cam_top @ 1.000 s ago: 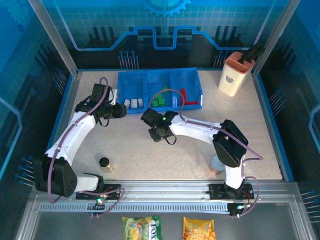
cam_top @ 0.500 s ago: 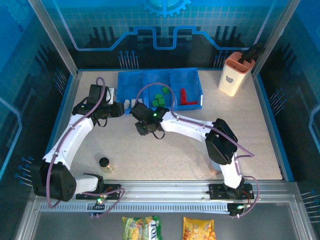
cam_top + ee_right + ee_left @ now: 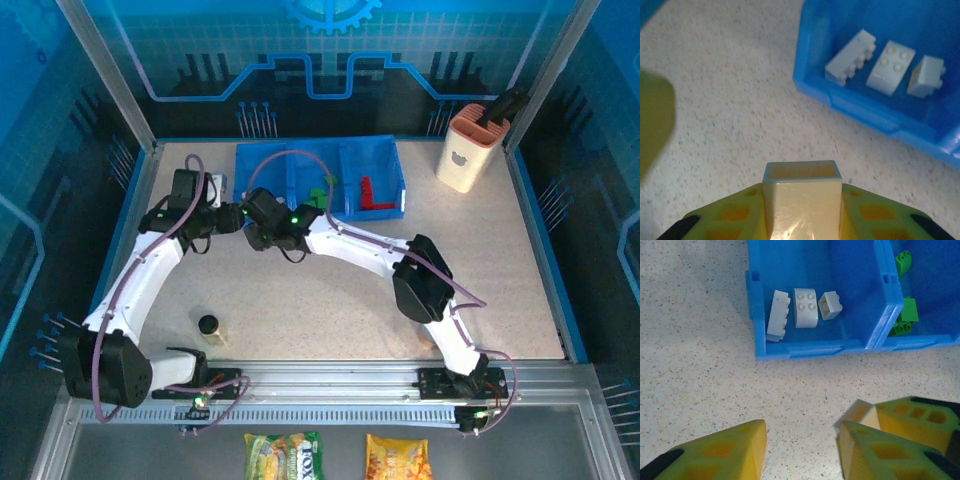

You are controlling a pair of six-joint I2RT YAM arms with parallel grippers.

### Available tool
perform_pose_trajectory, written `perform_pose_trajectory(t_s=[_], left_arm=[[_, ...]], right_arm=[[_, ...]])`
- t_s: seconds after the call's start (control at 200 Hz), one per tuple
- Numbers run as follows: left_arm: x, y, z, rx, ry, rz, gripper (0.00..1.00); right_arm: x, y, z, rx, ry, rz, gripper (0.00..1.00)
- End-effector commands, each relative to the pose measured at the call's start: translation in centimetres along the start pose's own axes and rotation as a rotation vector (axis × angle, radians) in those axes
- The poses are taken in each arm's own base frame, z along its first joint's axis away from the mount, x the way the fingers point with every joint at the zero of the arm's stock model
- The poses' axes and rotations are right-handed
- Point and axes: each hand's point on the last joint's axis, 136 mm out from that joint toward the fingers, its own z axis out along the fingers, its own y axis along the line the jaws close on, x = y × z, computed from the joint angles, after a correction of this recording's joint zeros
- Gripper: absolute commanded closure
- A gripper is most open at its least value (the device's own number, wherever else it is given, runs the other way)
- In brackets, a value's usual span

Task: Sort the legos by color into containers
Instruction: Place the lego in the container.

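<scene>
1. Your right claw (image 3: 802, 210) is clamped on a cream brick (image 3: 802, 192). Both fingers pinch it, and its end sticks out past the fingertips.
2. That brick sits over the bare counter (image 3: 730, 90), just outside the near left corner of the blue tray (image 3: 865, 112). It is not inside any compartment.
3. Your left claw (image 3: 800, 445) is partly open with nothing between its fingers. It is over the counter in front of the tray's left compartment, close beside the right claw.
4. The left compartment holds three white bricks (image 3: 806, 314) in a row near its front wall: a long one next to the left wall, a rounded four-stud one in the middle, and a small one on the right.
5. The middle compartment holds green bricks (image 3: 907, 314). From above, the right arm partly covers them.
6. The right compartment holds red bricks (image 3: 368, 192).
7. Well apart from the tray, a small black cylinder (image 3: 208, 324) stands on the counter near the left arm's base. A peach-and-white holder (image 3: 465, 150) stands at the far right corner.
</scene>
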Motion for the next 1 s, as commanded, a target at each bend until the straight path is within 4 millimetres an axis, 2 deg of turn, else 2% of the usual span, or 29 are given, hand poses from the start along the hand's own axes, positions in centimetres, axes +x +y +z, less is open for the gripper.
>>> perform_pose_trajectory(t_s=[0.0, 0.12, 0.145, 0.335, 0.725, 0.855, 0.99], left_arm=[[-0.8, 0.4, -1.0, -0.002, -0.052, -0.014, 0.56], [-1.0, 0.5, -1.3, 0.0, -0.064, -0.021, 0.56], [-1.0, 0.5, -1.3, -0.001, -0.067, -0.022, 0.56], [-1.3, 1.1, -1.7, -0.014, -0.088, -0.044, 0.56], [-1.3, 1.6, -1.4, -0.024, -0.079, -0.056, 0.56], [-1.2, 1.8, -1.3, -0.026, -0.076, -0.061, 0.56], [-1.3, 2.0, -1.1, -0.031, -0.072, -0.066, 0.56]], right_arm=[[-2.6, 0.8, 1.1, 0.015, -0.083, -0.022, 0.67], [-4.5, 0.1, 1.9, 0.066, -0.13, -0.009, 0.67], [-4.1, -0.2, 3.2, 0.086, -0.121, -0.009, 0.67], [-5.5, -2.3, 6.1, 0.136, -0.163, 0.034, 0.67], [-6.2, -6.0, 11.7, 0.129, -0.222, 0.097, 0.64], [-6.2, -6.8, 12.7, 0.123, -0.227, 0.11, 0.63], [-7.4, -6.3, 11.9, 0.096, -0.25, 0.088, 0.59]])
